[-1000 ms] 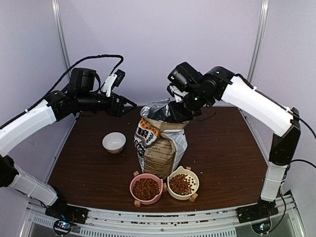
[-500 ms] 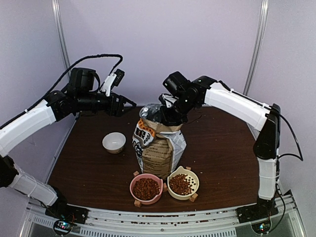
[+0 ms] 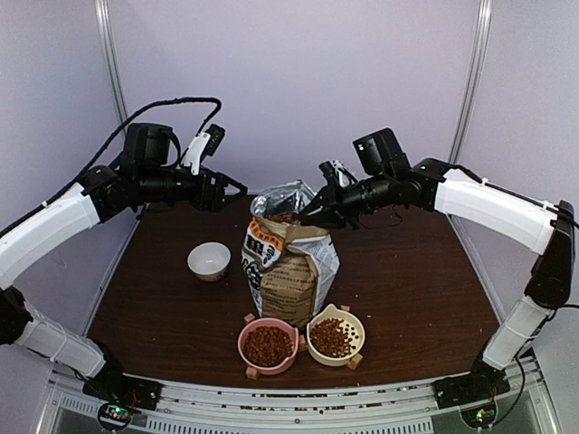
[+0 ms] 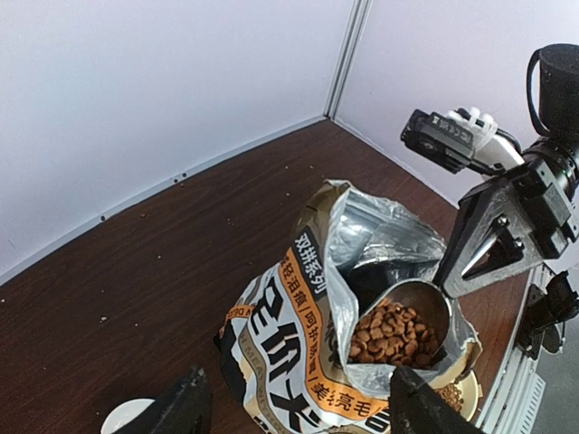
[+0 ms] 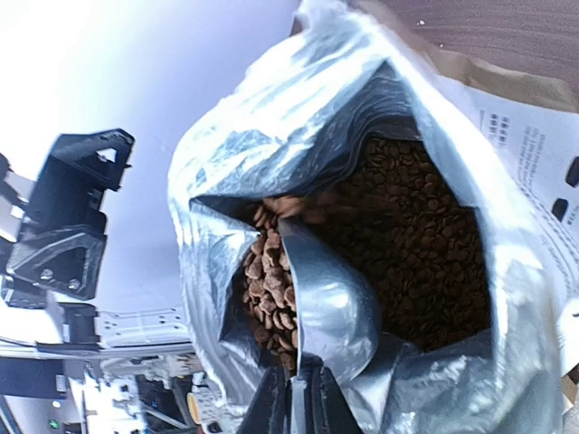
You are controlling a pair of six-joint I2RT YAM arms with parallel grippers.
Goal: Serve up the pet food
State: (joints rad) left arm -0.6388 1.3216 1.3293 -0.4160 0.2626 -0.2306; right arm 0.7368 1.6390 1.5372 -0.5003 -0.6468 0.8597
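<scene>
The right end effector (image 3: 315, 213) sits just right of centre in the top view, at the open mouth of the bag (image 3: 288, 271); its jaws are nearly closed on the thin handle of a metal scoop (image 4: 409, 312), seen at the bottom edge of the right wrist view; the scoop's bowl lies inside the foil-lined mouth, heaped with kibble (image 4: 389, 333); more kibble fills the bag below it, dark in the centre right of the right wrist view.

The left end effector (image 3: 231, 188) hangs in the upper left of the top view, above the surface (image 3: 407, 271) and well apart from the bag; its jaws stand wide and hold nothing; both fingers show at the bottom edge of the left wrist view, with the bag between them farther off.

The bag stands upright at centre; in front of it, at lower centre, a pink bowl (image 3: 242, 344) and a cream bowl (image 3: 358, 328) sit side by side, each holding kibble; a white bowl (image 3: 209, 260) sits left of the bag.
</scene>
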